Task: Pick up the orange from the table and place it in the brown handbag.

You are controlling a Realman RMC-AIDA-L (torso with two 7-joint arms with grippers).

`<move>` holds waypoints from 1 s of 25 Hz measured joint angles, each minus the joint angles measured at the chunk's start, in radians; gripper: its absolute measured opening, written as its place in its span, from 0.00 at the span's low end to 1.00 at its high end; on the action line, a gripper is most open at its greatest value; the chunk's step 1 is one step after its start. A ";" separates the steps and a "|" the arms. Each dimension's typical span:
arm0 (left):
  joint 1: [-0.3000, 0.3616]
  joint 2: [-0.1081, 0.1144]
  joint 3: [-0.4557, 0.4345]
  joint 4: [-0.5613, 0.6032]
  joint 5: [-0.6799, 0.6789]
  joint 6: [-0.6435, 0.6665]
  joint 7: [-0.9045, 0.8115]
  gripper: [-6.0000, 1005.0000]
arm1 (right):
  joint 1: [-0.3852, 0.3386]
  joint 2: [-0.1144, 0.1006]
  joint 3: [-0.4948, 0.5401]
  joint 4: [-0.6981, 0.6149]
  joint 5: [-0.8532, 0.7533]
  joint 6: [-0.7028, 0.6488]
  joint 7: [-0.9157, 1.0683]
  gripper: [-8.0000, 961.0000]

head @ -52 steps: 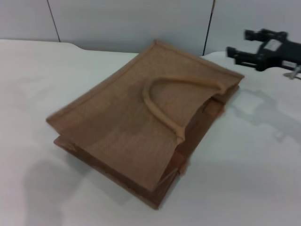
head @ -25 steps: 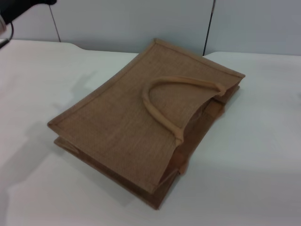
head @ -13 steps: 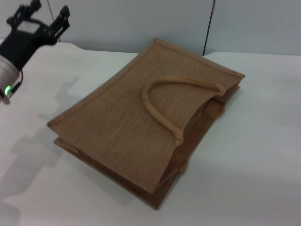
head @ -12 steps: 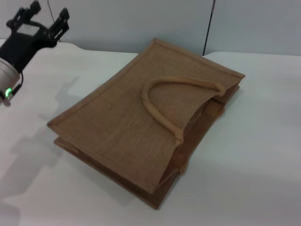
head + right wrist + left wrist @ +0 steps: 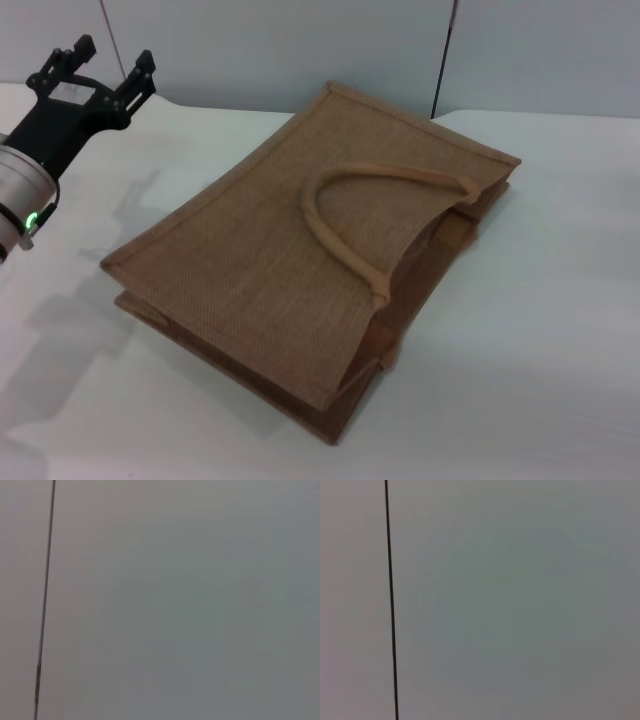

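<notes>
The brown handbag [image 5: 310,260] lies flat on its side on the white table [image 5: 540,330], its mouth facing right, one rolled handle [image 5: 350,215] arched over its upper face. The orange is not in view. My left gripper [image 5: 103,62] is open and empty, raised above the table's far left, well left of the bag, fingers pointing at the back wall. My right gripper is out of view. Both wrist views show only a grey wall panel with a dark seam.
A grey panelled wall [image 5: 300,45] with dark vertical seams stands behind the table. The table's far edge [image 5: 150,97] curves near the left gripper. Bare tabletop lies to the right and front of the bag.
The right gripper left the far right of the view. The left arm came in from the upper left and has moved right and down toward the table; the bag has not moved.
</notes>
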 joint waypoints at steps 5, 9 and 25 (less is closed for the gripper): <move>-0.012 0.000 -0.005 -0.033 -0.002 0.001 0.045 0.78 | 0.000 -0.001 0.000 0.001 0.001 -0.003 0.000 0.79; -0.014 -0.002 -0.006 -0.051 -0.021 -0.002 0.084 0.78 | -0.001 -0.002 0.000 0.001 0.001 -0.005 -0.001 0.79; -0.015 -0.002 -0.006 -0.052 -0.030 -0.012 0.095 0.78 | 0.011 -0.002 0.002 0.002 0.001 -0.036 -0.002 0.79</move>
